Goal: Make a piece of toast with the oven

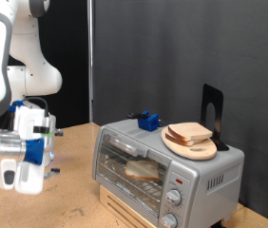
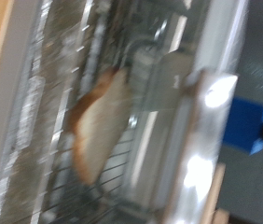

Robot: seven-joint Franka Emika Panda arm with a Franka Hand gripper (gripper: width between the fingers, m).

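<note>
Lying on the wire rack (image 2: 38,121) inside the oven (image 1: 167,171), the piece of toast (image 2: 99,126) shows crust in both views. Outside we see our tool (image 1: 25,176) left, off the oven; grip open. Other slices (image 1: 191,135) rest on a round board (image 1: 191,148) atop it.

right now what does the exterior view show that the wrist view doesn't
Only the exterior view shows the pincer, off to the oven's left, the two knobs, and the round wooden board with bread slices on top of the oven. Only the wrist view shows the wire rack close up. Both show the oven, the piece of toast inside it, and a blue object.
</note>
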